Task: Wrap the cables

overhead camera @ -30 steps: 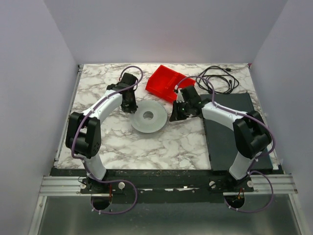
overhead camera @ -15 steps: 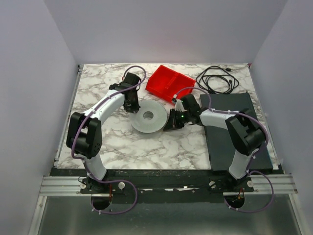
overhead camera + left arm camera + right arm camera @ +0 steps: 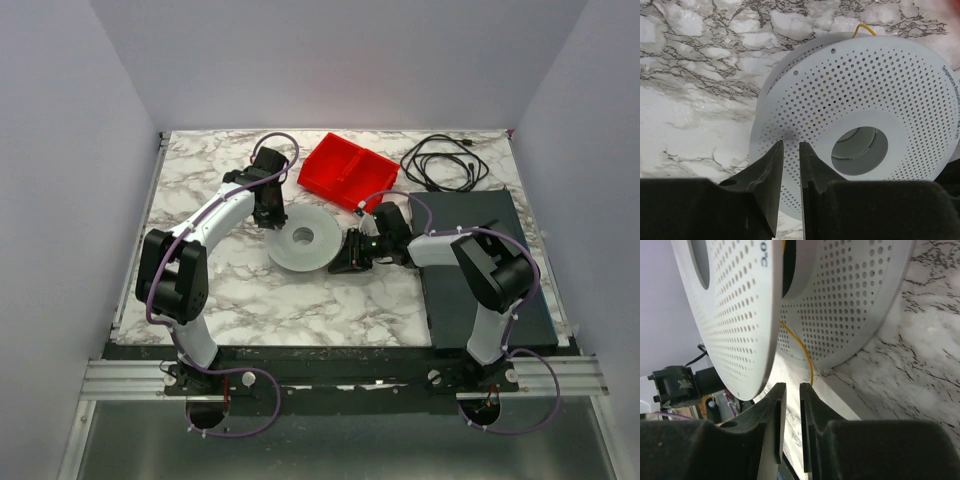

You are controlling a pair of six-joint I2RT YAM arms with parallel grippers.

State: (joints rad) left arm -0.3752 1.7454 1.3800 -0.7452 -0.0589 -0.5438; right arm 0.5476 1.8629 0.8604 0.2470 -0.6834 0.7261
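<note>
Nearest my side, the right arm folds in over the dark mat point(image 3: 470, 290). The right gripper point(image 3: 791, 386) sits low on the marble, just beside the right-hand rim of the white perforated spool point(image 3: 285, 252). Its jaws stand only a narrow slit apart with nothing between them.

The cables here are one hair-thin yellow wire point(image 3: 805, 354). It comes out of the slot between the spool's two flanges and trails down toward that claw. The tail runs roughly along the line of the fingers and ends just off the tip of the right-hand finger, beside the slit rather than in it. I cannot tell whether it touches. I judge the right arm the one to take it, with a small sideways correction first.

Across the spool, the left gripper point(image 3: 790, 145) hovers over the flat top flange, also with a narrow, empty slit. From there only a small loop of the wire shows over the far rim.

Beyond lie the red bin point(image 3: 347, 170) and the black cord coil point(image 3: 445, 163), well apart from the work.

Since a second ago the right claw has come away from the bin and down to the spool's edge. The left arm and the spool have barely shifted.
</note>
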